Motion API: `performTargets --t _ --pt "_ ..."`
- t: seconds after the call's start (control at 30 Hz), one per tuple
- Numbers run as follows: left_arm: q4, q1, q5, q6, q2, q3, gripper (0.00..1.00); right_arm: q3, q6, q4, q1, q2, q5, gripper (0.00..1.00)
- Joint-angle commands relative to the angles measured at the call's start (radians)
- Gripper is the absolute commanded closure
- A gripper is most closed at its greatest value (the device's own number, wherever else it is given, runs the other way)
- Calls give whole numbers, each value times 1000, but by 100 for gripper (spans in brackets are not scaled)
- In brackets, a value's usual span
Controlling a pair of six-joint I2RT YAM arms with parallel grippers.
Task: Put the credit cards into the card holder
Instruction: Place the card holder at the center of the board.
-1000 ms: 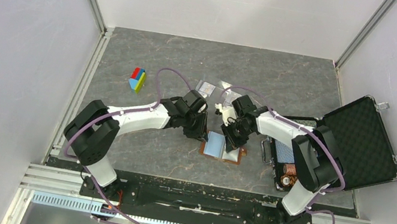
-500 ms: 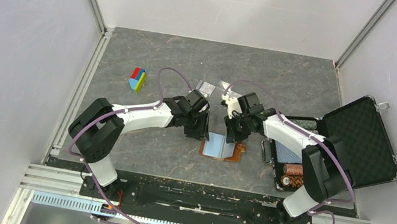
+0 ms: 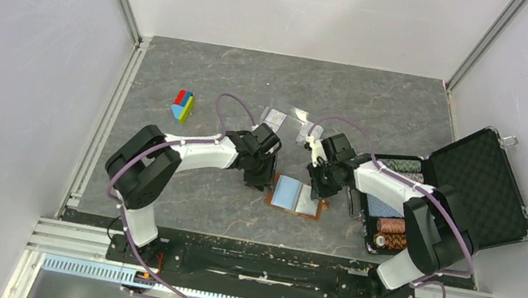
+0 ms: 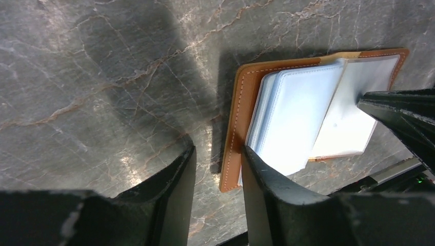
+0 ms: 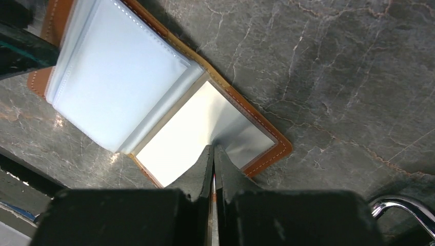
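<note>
The card holder [image 3: 296, 197] lies open on the table, brown leather with pale clear sleeves [image 5: 115, 77]. Its right half shows a whitish face [image 5: 172, 146] that looks like one of the credit cards under a sleeve. My right gripper [image 5: 213, 149] is shut, and its tips press on that face where the plastic puckers. My left gripper [image 4: 218, 156] stands open at the holder's left edge [image 4: 233, 138], with its right finger [image 4: 256, 174] over the leather rim. Small pale flat pieces [image 3: 274, 116] lie behind the grippers; I cannot tell whether they are cards.
An open black foam-lined case [image 3: 473, 188] holding stacks of chips [image 3: 392, 227] stands at the right, with its metal handle [image 5: 405, 207] close to my right gripper. A small coloured block [image 3: 183, 105] sits at the back left. Metal rails [image 3: 98, 129] edge the table.
The right gripper lifted back from the holder, then came down on its right half, staying shut. The left jaws spread wider at the holder's left edge.
</note>
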Motion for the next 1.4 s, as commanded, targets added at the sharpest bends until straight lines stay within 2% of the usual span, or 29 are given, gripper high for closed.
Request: performTargets --t 0.0,0.1,0.23,0.3,0.53,0.93,1.23,1.37 --pt "18 0 24 -21 34 46 57 -58 -25 8 -2 26 20 100" --pt "59 0 62 -31 39 31 63 -64 -25 37 -2 34 3 100" --pt "94 0 75 -62 5 -14 91 -35 -45 48 -3 47 -22 100" --pt "90 0 67 -74 -17 -33 98 -16 -56 49 -3 53 -46 100" --pt "27 0 21 -112 -68 -86 98 -19 -60 46 -2 67 -22 100" --pt "-14 20 -7 -127 -52 -117 98 -116 -38 -30 -3 17 207 100" --pt "-3 21 9 -120 -28 -112 98 -108 -60 -43 -2 -35 208 100" --pt "19 20 24 -108 -41 -115 98 -111 -83 -8 -2 -60 99 100"
